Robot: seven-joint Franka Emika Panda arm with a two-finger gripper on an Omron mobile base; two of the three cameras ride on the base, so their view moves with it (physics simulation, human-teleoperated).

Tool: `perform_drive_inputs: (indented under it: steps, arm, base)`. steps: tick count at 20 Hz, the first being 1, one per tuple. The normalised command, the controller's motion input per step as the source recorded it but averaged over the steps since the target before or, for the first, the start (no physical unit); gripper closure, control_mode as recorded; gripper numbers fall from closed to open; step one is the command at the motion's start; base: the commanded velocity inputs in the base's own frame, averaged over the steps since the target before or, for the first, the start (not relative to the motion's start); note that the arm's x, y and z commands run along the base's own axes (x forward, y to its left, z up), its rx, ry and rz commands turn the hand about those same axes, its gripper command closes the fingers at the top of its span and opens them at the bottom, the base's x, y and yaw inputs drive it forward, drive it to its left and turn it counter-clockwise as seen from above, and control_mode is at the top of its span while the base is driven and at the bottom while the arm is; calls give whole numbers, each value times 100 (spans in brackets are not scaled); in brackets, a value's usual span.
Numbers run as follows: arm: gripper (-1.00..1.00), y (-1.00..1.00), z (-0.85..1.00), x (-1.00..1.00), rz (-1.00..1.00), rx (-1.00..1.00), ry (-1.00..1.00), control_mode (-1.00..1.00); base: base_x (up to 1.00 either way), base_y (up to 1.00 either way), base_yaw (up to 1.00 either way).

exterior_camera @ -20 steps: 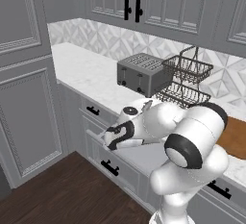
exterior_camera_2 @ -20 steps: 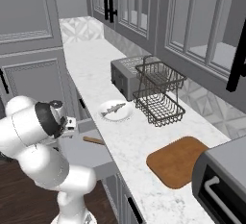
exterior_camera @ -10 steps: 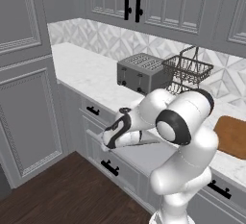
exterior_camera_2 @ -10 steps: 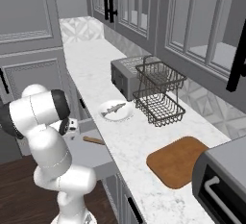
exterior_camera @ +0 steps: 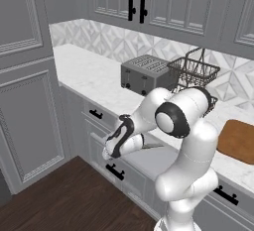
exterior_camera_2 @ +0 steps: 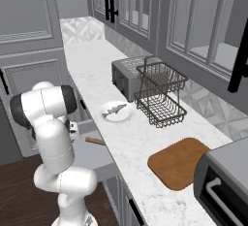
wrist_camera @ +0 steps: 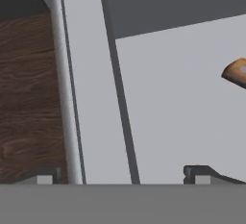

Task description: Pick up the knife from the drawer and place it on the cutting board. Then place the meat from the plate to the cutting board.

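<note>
Over the open wide grey drawer (wrist_camera: 182, 112) | our two-finger gripper (wrist_camera: 122, 176), jaws spread wide and empty, straddles the front wall | slim wooden-handled knife (exterior_camera_2: 95, 140) lies well aside on the drawer floor | risk: descending here, we would strike the wall.

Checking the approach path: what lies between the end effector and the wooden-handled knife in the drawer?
The drawer's front wall and bare flat grey drawer floor, seen in the hand view, separate the open end effector from the light brown wooden knife handle.

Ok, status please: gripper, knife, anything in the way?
Gripper open, empty, over drawer. Knife lies in drawer, untouched. Drawer's front wall is in the way.
</note>
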Motion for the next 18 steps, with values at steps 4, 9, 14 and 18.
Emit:
perform_drive_inputs:
  steps: [4,9,14,18]
  arm:
    - [-100,71,-53,-49,15,-1,1,-100]
    - [-100,100,-46,-68,11,5,13,-100]
    - [-100,100,-23,-62,7,8,18,-100]
    - [-100,60,17,-43,3,-1,5,-100]
  base:
    - [0,0,0]
    - [0,0,0]
    - [0,0,0]
    - [0,0,0]
